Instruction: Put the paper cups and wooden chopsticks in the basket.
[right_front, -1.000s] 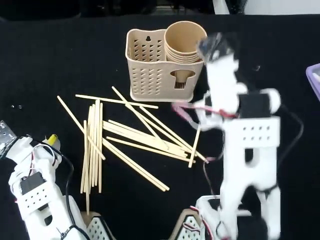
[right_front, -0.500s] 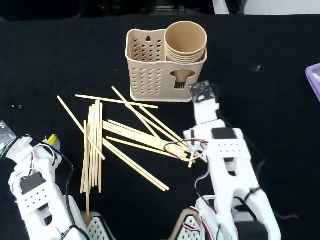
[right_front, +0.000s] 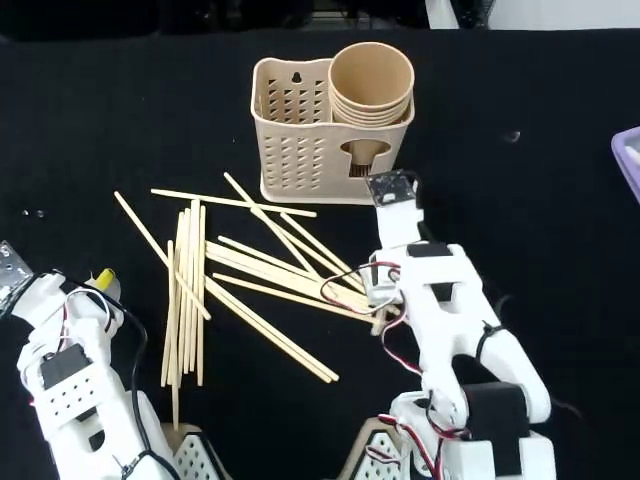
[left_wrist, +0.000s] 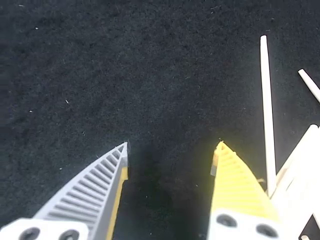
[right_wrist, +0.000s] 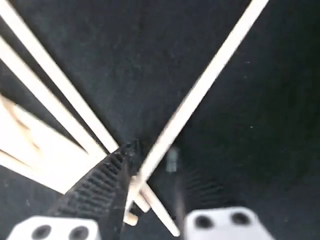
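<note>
Black table (right_front: 560, 250) | R pincer (right_wrist: 152, 150) closing, astride chopstick (right_wrist: 209, 75) at pile (right_front: 270, 270) edge | L pincer (left_wrist: 171, 147) released, off pile

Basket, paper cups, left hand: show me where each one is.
basket (right_front: 305, 160): high view, perforated front wall.
paper cups (right_front: 371, 78): high view, inside the top cup.
left hand (left_wrist: 172, 150): left wrist view, midway between its open fingertips.

Even overhead light — the black table (right_front: 560, 90) swallows it, so shadows barely show. Pale chopsticks (right_wrist: 30, 150) glare white toward 8 o'clock in the right wrist view; a soft shadow pools under the left gripper (left_wrist: 171, 147).
</note>
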